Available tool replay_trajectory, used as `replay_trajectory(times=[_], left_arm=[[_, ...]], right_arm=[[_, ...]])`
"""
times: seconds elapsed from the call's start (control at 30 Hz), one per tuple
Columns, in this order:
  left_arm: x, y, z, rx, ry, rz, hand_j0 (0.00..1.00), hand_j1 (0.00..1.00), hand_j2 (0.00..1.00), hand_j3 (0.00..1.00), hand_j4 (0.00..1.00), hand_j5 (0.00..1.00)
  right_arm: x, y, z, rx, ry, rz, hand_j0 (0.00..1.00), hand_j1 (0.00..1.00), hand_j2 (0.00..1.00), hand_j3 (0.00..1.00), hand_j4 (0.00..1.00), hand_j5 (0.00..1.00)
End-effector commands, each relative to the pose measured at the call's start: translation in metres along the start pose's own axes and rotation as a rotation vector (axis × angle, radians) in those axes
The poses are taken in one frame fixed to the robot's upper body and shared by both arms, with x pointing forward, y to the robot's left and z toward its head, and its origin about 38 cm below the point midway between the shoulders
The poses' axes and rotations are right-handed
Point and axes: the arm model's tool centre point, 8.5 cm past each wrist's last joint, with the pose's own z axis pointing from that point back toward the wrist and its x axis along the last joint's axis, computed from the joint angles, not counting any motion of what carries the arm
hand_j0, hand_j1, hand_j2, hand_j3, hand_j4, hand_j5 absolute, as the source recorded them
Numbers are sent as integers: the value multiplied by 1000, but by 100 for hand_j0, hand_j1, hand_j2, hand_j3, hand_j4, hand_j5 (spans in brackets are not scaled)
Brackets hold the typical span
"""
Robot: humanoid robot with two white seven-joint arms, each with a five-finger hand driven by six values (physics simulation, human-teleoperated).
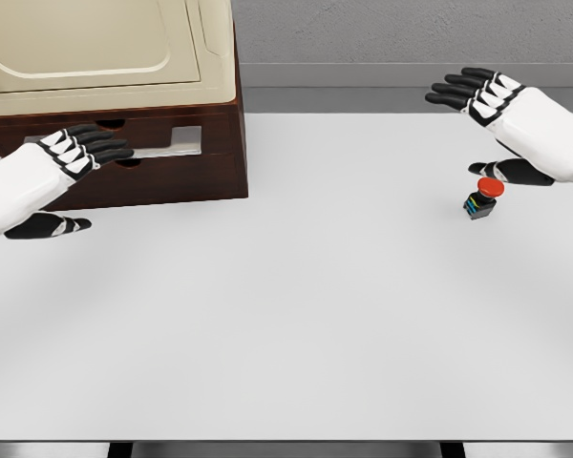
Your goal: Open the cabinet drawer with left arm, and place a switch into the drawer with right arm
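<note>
**Sizing up the switch and drawer before any contact**

Near field: bare white table, nothing lying on its front half.

Mid field, right: the switch stands upright on the table, a small dark block with coloured bands and a red mushroom cap. Judged light, rigid, unlikely to deform; the domed cap looks smooth and could slip under the fingers, so the squarer dark body below seems the better hold, pinched from opposite sides. Being short, it may tip if nudged from one side only.

The right hand hovers just above and behind the switch, fingers spread and extended, thumb apart beneath, holding nothing. Not touching the switch.

Mid field, left: the left hand is likewise spread open and empty, fingertips pointing at the drawer front.

Far field: dark wooden cabinet at the table's back left, a cream appliance on top. The drawer appears closed or nearly so; a pale slot shows in its front. Handle judged stiff; pull straight outward.
</note>
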Motion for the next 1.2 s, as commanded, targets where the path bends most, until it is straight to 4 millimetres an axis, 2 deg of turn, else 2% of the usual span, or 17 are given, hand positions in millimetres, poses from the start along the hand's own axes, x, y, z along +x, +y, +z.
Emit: replay_trajectory(times=[0.0, 0.07, 0.23, 0.27, 0.3, 0.33, 0.4, 0.43, 0.5, 0.57, 0.67, 0.8, 0.87, 1.1, 1.17], left_arm=[[0, 0, 0, 5, 0, 6, 100, 100, 100, 100, 100, 100], [-1, 1, 0, 4, 1, 2, 100, 100, 100, 100, 100, 100], [-2, 25, -10, 36, -20, -52, 100, 100, 100, 100, 100, 100], [-2, 27, -13, 30, -24, -58, 100, 100, 100, 100, 100, 100], [-2, 26, -13, 25, -26, -58, 100, 100, 100, 100, 100, 100], [1, 19, -17, -32, -37, -50, 100, 100, 100, 100, 100, 100], [4, 12, -19, -68, -47, -41, 100, 100, 100, 100, 100, 100], [8, 4, -27, -147, -74, -39, 100, 100, 100, 100, 100, 100], [8, 8, -31, -184, -83, -51, 100, 100, 100, 100, 100, 100], [14, 9, -33, -257, -119, -18, 100, 100, 100, 100, 100, 100], [20, 7, -46, -244, -151, -1, 100, 100, 100, 100, 100, 100], [17, 15, -56, -216, -153, 14, 100, 100, 100, 100, 100, 100], [16, 15, -58, -206, -144, 26, 100, 100, 100, 100, 100, 100], [-5, -1, -64, -203, -32, 136, 100, 100, 100, 100, 100, 100], [-10, -3, -73, -212, -35, 147, 100, 100, 100, 100, 100, 100]], right_arm=[[-1, -2, 2, -1, 2, 1, 100, 100, 100, 100, 100, 100], [-2, -4, 3, 12, 4, 9, 100, 100, 100, 100, 100, 100], [-5, -9, 5, 3, 10, 13, 100, 100, 100, 100, 100, 100], [-11, -20, 15, 45, 25, 52, 100, 100, 100, 100, 100, 100], [-12, -23, 18, 57, 28, 63, 100, 100, 100, 100, 100, 100], [-17, -36, 28, 90, 42, 87, 100, 100, 100, 100, 100, 100], [-17, -37, 28, 94, 42, 88, 100, 100, 100, 100, 100, 100], [-20, -40, 29, 89, 50, 91, 100, 100, 100, 100, 100, 100], [-18, -41, 28, 89, 43, 97, 100, 100, 100, 100, 100, 100], [-16, -38, 26, 83, 38, 86, 100, 100, 100, 100, 100, 100], [-17, -33, 28, 108, 42, 89, 100, 100, 100, 100, 100, 100], [-16, -34, 29, 118, 39, 94, 100, 100, 100, 100, 100, 100], [-15, -25, 28, 138, 33, 80, 100, 100, 100, 100, 100, 100], [-12, -11, 24, 203, 15, 59, 100, 100, 100, 100, 100, 100], [-11, -9, 22, 223, 11, 56, 100, 100, 100, 100, 100, 100]])
